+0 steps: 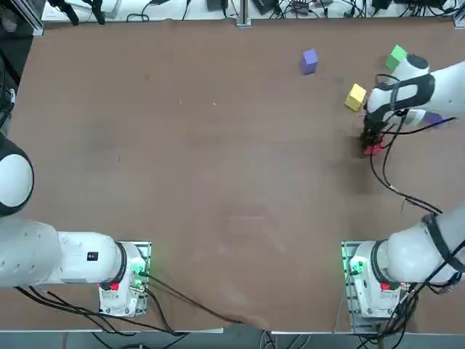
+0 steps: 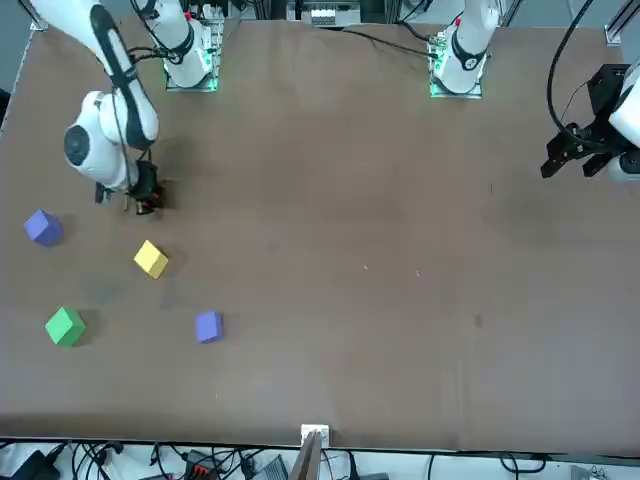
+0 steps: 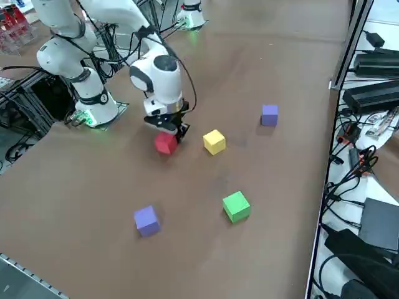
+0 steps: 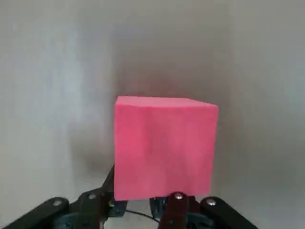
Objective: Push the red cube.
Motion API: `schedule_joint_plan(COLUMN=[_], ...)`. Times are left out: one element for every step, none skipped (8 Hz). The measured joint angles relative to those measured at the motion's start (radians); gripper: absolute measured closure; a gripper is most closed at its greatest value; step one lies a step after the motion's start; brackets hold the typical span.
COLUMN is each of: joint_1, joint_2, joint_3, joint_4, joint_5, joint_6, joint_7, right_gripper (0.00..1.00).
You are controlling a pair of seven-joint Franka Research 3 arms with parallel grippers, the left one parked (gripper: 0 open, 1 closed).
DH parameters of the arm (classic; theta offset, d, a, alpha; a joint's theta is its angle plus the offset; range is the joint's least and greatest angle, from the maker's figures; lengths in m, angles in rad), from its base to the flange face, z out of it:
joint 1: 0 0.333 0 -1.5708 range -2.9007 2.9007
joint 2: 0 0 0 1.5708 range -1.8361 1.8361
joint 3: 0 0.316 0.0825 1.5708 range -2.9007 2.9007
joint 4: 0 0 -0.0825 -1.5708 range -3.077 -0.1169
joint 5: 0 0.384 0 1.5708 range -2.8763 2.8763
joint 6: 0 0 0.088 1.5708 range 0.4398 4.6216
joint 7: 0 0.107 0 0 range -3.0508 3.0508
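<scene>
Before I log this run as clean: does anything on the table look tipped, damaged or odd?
Nothing stands out. The red cube sits flat against the right gripper; the yellow cube, green cube and two purple cubes lie apart, intact.

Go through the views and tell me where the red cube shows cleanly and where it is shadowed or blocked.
Right wrist view: red cube fills the centre, evenly lit, soft shadow behind it. Right side view: cube clear, right gripper against it. Top view: cube mostly hidden under the arm. Front view: barely visible beneath the wrist.
</scene>
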Motion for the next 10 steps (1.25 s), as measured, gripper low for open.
schedule_joint_plan(joint_1=[-0.039,-0.070,-0.097,-0.123,-0.152,-0.182,-0.214,-0.251,-0.286,-0.316], joint_2=[0.000,0.000,0.000,0.000,0.000,0.000,0.000,0.000,0.000,0.000], joint_3=[0.000,-0.001,-0.001,-0.001,-0.001,-0.002,-0.002,-0.003,-0.004,-0.004], joint_4=[0.000,0.001,0.001,0.001,0.003,0.005,0.007,0.008,0.009,0.009], joint_5=[0.000,0.000,0.000,0.000,-0.002,-0.004,-0.004,-0.005,-0.005,-0.010], joint_6=[0.000,0.000,0.000,0.000,0.000,0.000,0.000,0.000,0.000,0.000], joint_7=[-0.035,-0.069,-0.098,-0.114,-0.127,-0.149,-0.184,-0.229,-0.278,-0.319], right_gripper=[0.69,0.69,0.69,0.69,0.69,0.69,0.69,0.69,0.69,0.69])
